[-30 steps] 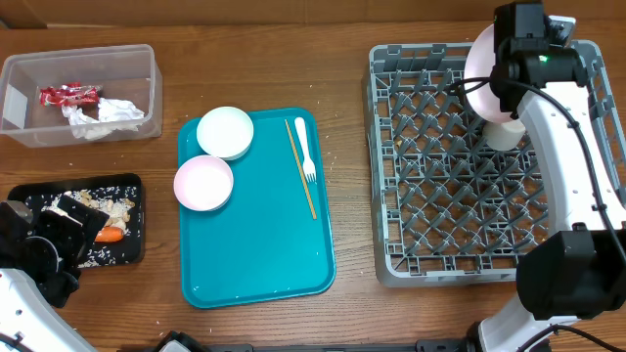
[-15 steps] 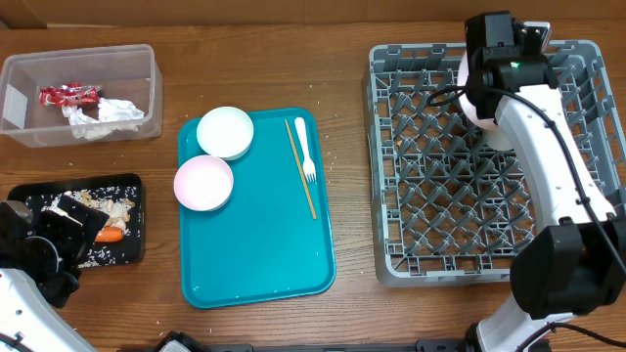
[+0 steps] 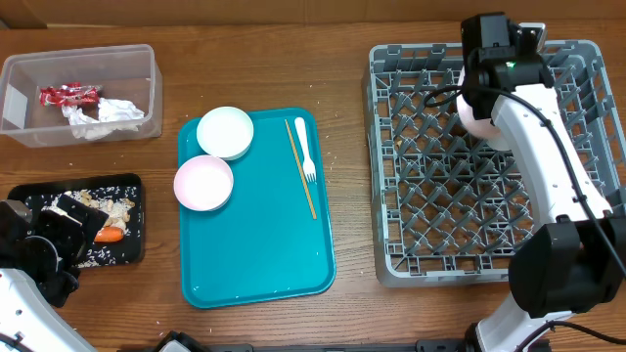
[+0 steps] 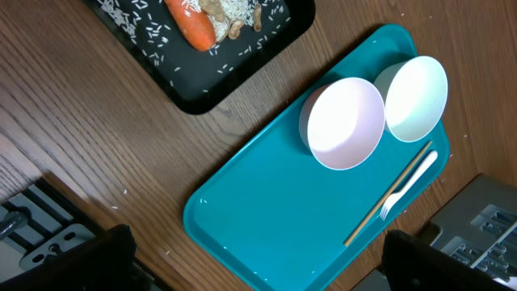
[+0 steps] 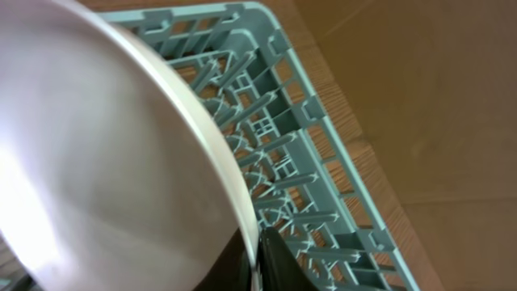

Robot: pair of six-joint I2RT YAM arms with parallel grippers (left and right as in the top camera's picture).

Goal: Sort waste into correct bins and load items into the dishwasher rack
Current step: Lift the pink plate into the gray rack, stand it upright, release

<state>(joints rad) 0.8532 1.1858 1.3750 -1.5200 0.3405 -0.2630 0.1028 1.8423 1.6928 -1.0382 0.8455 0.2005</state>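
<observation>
My right gripper [image 5: 257,259] is shut on the rim of the pale pink plate [image 5: 97,162], holding it on edge over the back of the grey dishwasher rack [image 5: 323,162]. From overhead the plate [image 3: 470,115] shows beneath the right arm inside the rack [image 3: 440,215]. Two bowls [image 3: 225,132] [image 3: 203,182], a white fork [image 3: 304,147] and chopsticks [image 3: 301,181] lie on the teal tray [image 3: 264,254]. My left gripper [image 4: 258,267] is open and empty above the black tray. The cup is hidden.
The clear tub [image 3: 59,64] at the back left holds a red wrapper [image 3: 68,94] and a crumpled napkin [image 3: 103,115]. The black tray [image 3: 132,244] at the front left holds a carrot piece [image 3: 111,234], rice and scraps, beside my left arm.
My right arm has carried the plate left and down into the rack's back section, and the plate has turned more on edge. The left arm has not moved.
</observation>
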